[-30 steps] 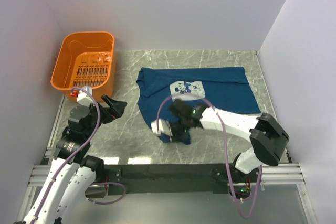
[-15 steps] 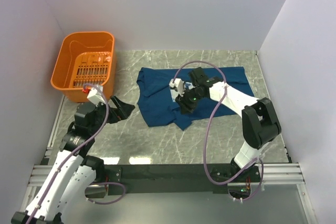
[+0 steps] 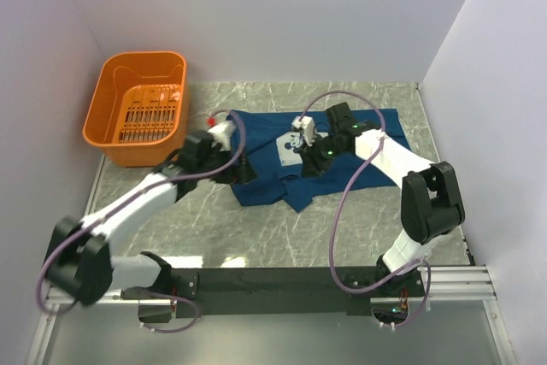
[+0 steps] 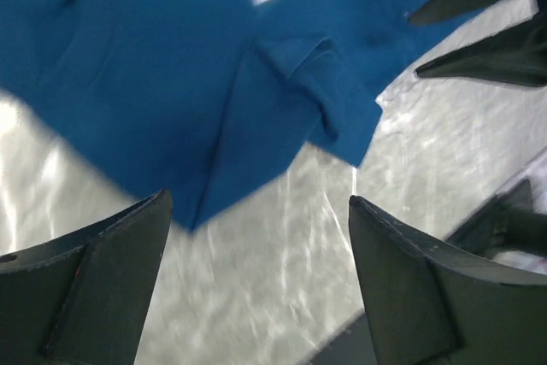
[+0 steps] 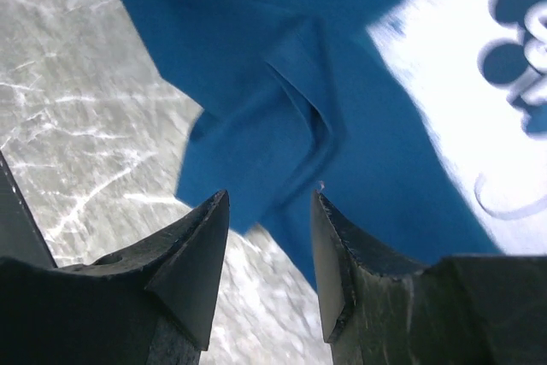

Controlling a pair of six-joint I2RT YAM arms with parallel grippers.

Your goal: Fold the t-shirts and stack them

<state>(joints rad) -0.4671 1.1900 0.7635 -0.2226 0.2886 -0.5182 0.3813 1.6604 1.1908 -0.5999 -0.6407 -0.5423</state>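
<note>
An orange basket sits at the far left corner of the table. My left gripper hangs over the left hem of the blue t-shirt, fingers wide apart, gripping nothing. The shirt lies spread mid-table, its near edge bunched into folds. My right gripper hovers above those folds, just beside the chest print, fingers partly apart, empty.

Matt cloth t-shirt, glossy marbled table, plastic basket
</note>
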